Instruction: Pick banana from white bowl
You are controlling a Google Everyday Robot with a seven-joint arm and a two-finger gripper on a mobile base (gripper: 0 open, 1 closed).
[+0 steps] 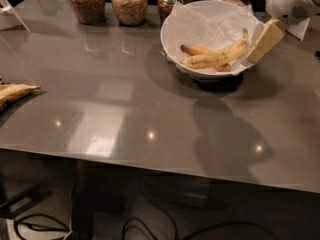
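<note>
- Lying across the crinkled white paper that lines the wide, round white bowl (pixel 172 44), the banana (pixel 216 58) is long, gently curved and yellow with brown speckles. Its thin dark stem points up toward the bowl's right rim.
- A shorter, orange-toned banana (pixel 196 49) lies just behind it, touching it.
- The gripper (pixel 255 53) is a pale cream, blocky piece below a smooth, rounded white arm housing (pixel 292 1). It slants down over the bowl's right rim, with its tip just beside the banana's stem end. How wide its grasp stands cannot be told from this angle.
- The table (pixel 125 114) is a smooth, glossy grey-brown slab that reflects spots of light.
- Rounded glass jars (pixel 129 3) with brown filling stand in a row along the far edge, the right-hand ones just behind the bowl.
- A flattened, browned banana (pixel 15 91) lies at the left edge, well apart from the bowl.
- A broad stretch of table surface spreads left of the bowl and toward the straight near edge.
</note>
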